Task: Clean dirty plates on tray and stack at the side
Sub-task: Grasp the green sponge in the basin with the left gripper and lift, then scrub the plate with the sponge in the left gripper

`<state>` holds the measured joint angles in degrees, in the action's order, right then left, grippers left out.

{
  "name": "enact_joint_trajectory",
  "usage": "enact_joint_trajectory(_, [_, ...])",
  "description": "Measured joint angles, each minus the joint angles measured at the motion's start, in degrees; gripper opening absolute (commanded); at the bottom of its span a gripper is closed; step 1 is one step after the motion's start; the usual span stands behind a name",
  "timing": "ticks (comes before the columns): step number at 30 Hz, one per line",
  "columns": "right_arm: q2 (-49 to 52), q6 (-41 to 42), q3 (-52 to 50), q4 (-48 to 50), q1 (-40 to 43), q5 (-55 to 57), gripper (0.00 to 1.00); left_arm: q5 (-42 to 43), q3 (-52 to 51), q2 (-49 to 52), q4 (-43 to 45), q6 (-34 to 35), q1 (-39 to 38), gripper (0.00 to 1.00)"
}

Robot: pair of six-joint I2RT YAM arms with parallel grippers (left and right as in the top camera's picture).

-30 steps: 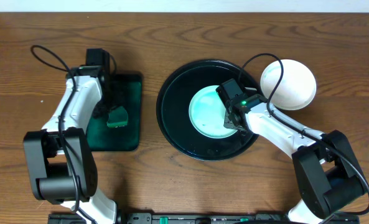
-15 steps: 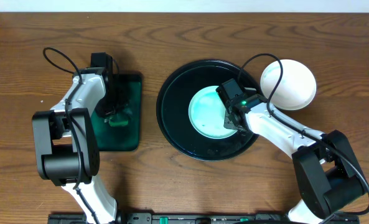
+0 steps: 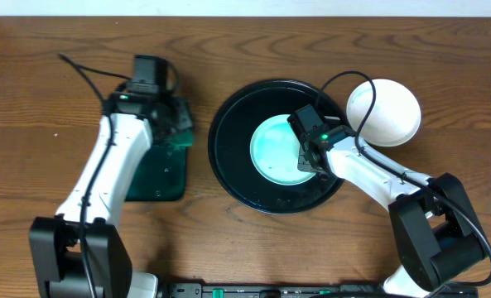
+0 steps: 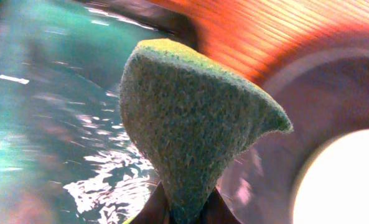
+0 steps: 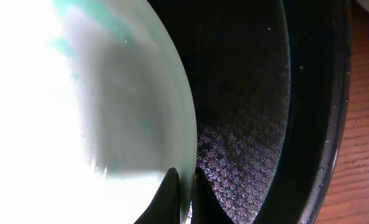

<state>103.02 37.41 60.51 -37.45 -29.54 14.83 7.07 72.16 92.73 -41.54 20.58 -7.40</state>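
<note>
The black tray (image 3: 228, 165), beside the dark green tray (image 3: 166, 178), holds one smeared plate (image 3: 271, 151).
My right gripper (image 5: 185, 199) pinches the plate's rim; my left gripper (image 4: 184, 208) clamps the green sponge (image 4: 190, 118) over the green tray's edge.

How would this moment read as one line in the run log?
left gripper: shut on sponge | right gripper: shut on plate rim | plate on black tray | side stack right of tray

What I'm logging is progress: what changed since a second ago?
The left claw lifted the sponge off the green tray and swung toward the black tray. The right claw still pinches the plate by its rim; the side plate is unmoved.
</note>
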Motion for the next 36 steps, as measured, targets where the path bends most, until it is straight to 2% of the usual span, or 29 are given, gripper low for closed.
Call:
enact_joint_trajectory(7, [0.00, -2.62, -0.22, 2.75, 0.00, -0.11, 0.01, 7.13, -0.04, -0.11, 4.17, 3.43, -15.96, 0.07])
enact_joint_trajectory(12, [0.00, -3.80, -0.26, 3.45, -0.02, -0.37, 0.01, 8.09, -0.02, 1.92, 8.41, 6.58, -22.47, 0.07])
enact_joint_trajectory(23, [0.00, -5.73, -0.26, 3.37, -0.02, -1.73, 0.01, 8.76, -0.02, 21.05, 17.22, 9.18, -23.41, 0.07])
enact_joint_trajectory(31, [-0.02, -5.88, -0.26, 3.34, -0.02, -1.75, 0.01, 17.00, 0.83, 22.34, 16.96, 9.68, -23.17, 0.07])
enact_joint_trajectory(36, [-0.02, -5.90, -0.28, 2.80, 0.11, -1.73, 0.01, 23.89, 0.81, 23.21, 17.59, 10.14, -28.17, 0.07])
